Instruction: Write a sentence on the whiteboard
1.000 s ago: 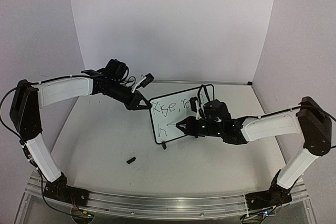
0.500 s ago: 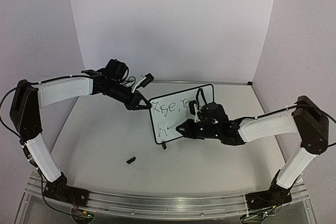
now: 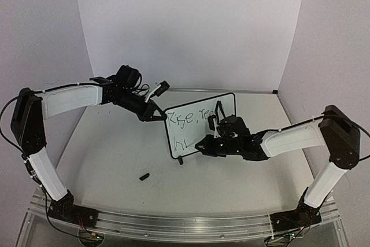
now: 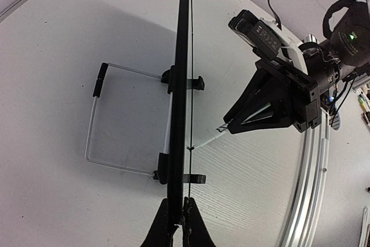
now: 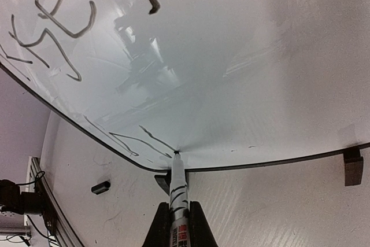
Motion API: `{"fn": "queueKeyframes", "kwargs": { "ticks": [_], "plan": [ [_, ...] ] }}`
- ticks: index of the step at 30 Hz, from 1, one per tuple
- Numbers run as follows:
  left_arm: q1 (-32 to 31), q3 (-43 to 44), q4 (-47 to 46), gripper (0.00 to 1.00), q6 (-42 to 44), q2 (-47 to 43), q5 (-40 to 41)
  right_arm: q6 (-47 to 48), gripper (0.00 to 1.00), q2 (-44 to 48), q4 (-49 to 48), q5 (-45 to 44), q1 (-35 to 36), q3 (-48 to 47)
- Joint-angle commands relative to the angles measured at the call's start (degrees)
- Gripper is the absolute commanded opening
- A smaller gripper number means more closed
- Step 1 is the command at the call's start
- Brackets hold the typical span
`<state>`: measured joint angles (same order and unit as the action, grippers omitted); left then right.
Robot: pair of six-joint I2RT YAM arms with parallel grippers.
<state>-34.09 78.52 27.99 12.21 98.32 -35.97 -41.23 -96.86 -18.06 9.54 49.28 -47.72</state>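
There's one white rectangular whiteboard (image 3: 199, 108) with a thin black frame, standing upright mid-table on two small black feet (image 4: 196, 83). One line of thin dark marker lettering (image 3: 188, 121) runs across its upper part, and a second starts at its lower left. One small black cap (image 3: 144, 176) lies on the pale tabletop (image 3: 115, 154), well in front of the board.

There are two arms. The left one reaches rightward from a raised elbow, and the left gripper (image 3: 157, 115) is pinching the board's upper left edge. The right arm stretches leftward, low across the board's face. The right gripper (image 5: 178, 215) is clamped on one white marker pen (image 5: 177, 192), whose tip touches the board near its lower edge.
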Motion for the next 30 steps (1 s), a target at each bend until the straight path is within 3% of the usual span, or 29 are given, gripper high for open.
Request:
{"fn": "queueKeyframes", "kwargs": {
  "ticks": [1, 11, 30],
  "plan": [
    [-1.3, -0.7, 6.4, 0.00, 3.2, 1.9, 3.2, 0.9, 0.00, 0.9, -1.9, -2.0, -0.3, 0.1],
    [-1.5, -0.6, 6.4, 0.00, 3.2, 1.7, 3.4, 3.8, 0.00, 5.4, -6.2, 3.0, -0.3, -0.4],
    [-1.5, -0.6, 6.4, 0.00, 3.3, 1.8, 3.3, 3.1, 0.00, 1.0, -6.3, -2.2, -0.3, -2.9]
  ]
}}
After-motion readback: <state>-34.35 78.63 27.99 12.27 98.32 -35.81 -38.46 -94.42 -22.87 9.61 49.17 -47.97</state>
